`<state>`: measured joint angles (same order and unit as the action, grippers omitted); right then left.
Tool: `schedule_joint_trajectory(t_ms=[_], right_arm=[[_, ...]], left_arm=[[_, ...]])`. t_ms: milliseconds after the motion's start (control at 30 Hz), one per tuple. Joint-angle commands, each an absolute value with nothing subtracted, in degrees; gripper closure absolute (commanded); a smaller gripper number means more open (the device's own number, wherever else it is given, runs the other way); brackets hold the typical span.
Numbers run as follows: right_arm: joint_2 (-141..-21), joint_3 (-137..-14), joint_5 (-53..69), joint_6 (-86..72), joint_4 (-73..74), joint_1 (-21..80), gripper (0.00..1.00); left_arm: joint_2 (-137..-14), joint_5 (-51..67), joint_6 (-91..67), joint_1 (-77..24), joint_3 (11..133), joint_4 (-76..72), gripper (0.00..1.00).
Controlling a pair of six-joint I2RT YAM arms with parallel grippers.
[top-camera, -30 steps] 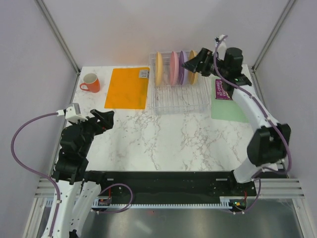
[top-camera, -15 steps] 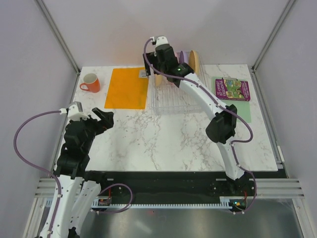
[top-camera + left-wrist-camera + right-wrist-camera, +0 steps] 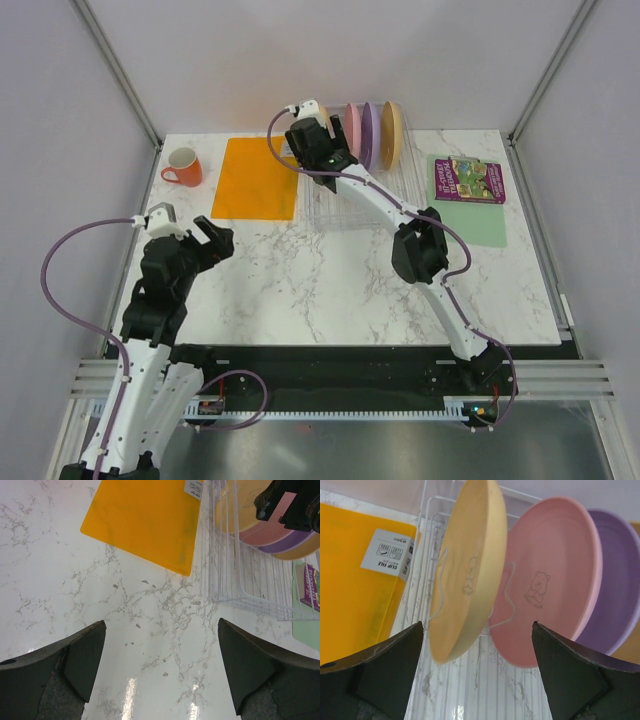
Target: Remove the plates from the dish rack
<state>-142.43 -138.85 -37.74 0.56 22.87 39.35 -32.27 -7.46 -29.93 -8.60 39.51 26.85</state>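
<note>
Where right end effector (image 3: 477, 626) faces yellow-orange plate (image 3: 470, 565): wide open, empty.

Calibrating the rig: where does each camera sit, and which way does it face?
Top external: above, behind the bases, looking down on the table; both arms show.
Left wrist: faces across marble to the orange mat and dish rack; open left gripper below.
Right wrist: close on yellow plate and pink plate; open right gripper below.
All share mat and plates.
</note>
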Motion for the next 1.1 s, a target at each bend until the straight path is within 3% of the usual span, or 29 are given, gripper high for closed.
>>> schedule_joint_trajectory(t_ms=[0,100,167,233,267,333,533,633,833,1067], right_arm=[[-142.65,-142.21,-40.27,2.82,14.86,38.06,0.05],[-143.00,-141.94,-37.02,0.71,13.54,36.74,0.09],[-143.70,-142.21,-36.13,0.09,12.66,36.13,0.18],[-144.05,-142.21,-33.15,-1.75,12.39,35.51,0.34],[-144.23,-141.77,-32.18,-3.15,12.13,34.81,0.51],[-144.32,-141.77,-29.46,-3.95,11.69,34.37,0.70],[-143.53,-140.89,-29.00,-1.76,8.80,34.19,0.93],[-141.95,-139.14,-34.96,4.90,4.25,35.85,1.00],[-140.80,-137.29,-52.36,23.60,-12.26,41.04,1.00],[-138.08,-135.96,-56.95,30.93,-20.57,43.15,1.00]], left_arm=[[-32.52,-8.00,-31.38,-8.53,38.59,23.73,0.00],[-33.48,-7.74,-31.38,-8.53,37.79,23.12,0.00],[-33.92,-7.47,-31.38,-8.53,37.36,22.77,0.00],[-34.45,-7.03,-31.46,-8.53,37.00,22.41,0.00],[-34.63,-7.03,-31.46,-8.53,36.91,22.33,0.00],[-34.89,-6.77,-31.55,-8.53,36.65,21.89,0.01],[-35.07,-6.68,-31.46,-8.53,36.39,21.71,0.01],[-35.16,-6.68,-31.73,-8.53,36.12,21.62,0.03],[-35.68,-7.12,-32.08,-8.53,35.33,21.62,0.00],[-36.21,-6.42,-31.29,-8.53,35.77,21.62,0.00]])
